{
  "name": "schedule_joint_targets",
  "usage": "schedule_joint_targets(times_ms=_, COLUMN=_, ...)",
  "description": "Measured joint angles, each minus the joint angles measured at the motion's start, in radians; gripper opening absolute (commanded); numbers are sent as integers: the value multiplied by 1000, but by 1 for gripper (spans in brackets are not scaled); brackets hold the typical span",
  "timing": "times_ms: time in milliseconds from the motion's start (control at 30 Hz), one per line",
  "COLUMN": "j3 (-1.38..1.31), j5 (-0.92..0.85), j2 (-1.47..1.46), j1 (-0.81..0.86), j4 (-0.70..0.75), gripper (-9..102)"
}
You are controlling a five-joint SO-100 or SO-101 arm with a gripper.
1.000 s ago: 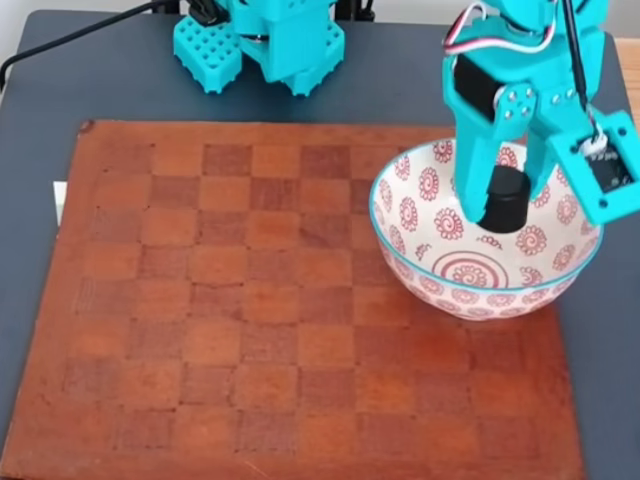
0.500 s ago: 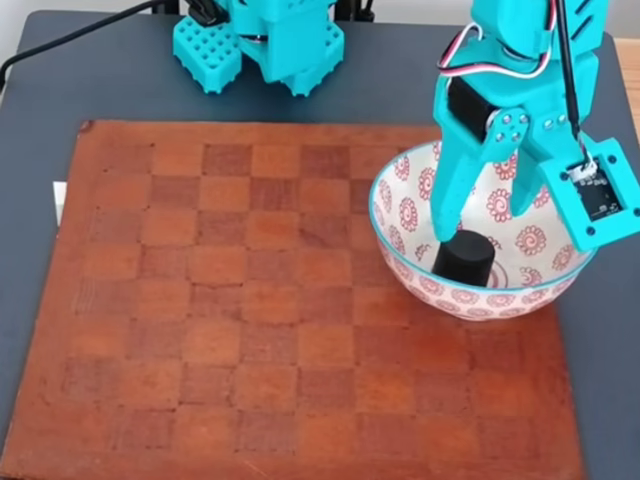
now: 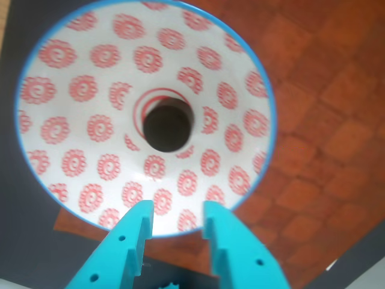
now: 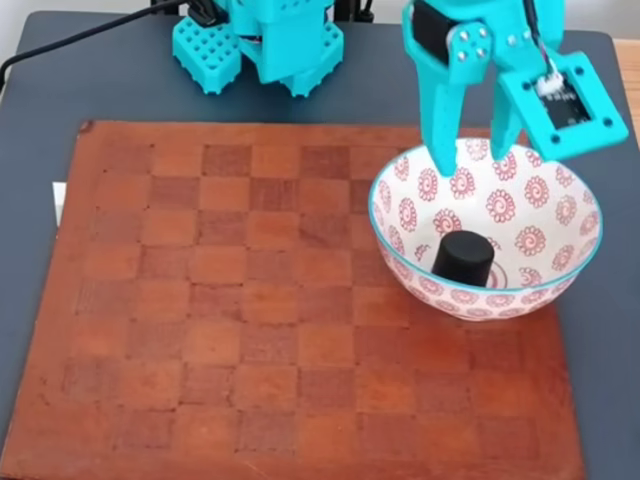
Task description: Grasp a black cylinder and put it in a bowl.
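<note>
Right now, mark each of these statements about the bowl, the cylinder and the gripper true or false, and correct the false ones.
1. The small matte black cylinder stands inside the white ceramic bowl with red spirals. True.
2. The teal two-finger gripper is clamped on the cylinder. False: its fingers are apart, empty, above the bowl's far rim.
3. The bowl sits on the brown checkered board. True.
4. In the wrist view the cylinder lies outside the bowl. False: it stands near the bowl's centre.

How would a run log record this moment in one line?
small matte black cylinder: upright in white red-spiral ceramic bowl | teal gripper: open, empty, above bowl | bowl on brown checkerboard
</note>
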Motion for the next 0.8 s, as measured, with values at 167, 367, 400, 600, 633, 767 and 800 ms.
schedule_joint_targets(times_ms=167, j3=173, j5=0, j2=172, j1=71, j4=-3, gripper=0)
schedule_joint_targets(times_ms=367, j3=388, j5=0, j2=348, j1=160, j4=-9, gripper=0)
schedule_joint_targets(times_ms=400, j3=420, j5=0, j2=374, j1=176, j4=-9, gripper=0)
schedule_joint_targets(times_ms=600, j3=601, j5=0, j2=503, j1=245, j4=-17, gripper=0)
schedule_joint_targets(times_ms=633, j3=630, j5=0, j2=523, j1=259, j4=-28, gripper=0)
schedule_joint_targets(times_ms=767, j3=752, j5=2, j2=603, j1=296, j4=-81, gripper=0)
schedule_joint_targets(times_ms=800, j3=790, j5=-2, j2=626, j1=296, j4=-101, gripper=0)
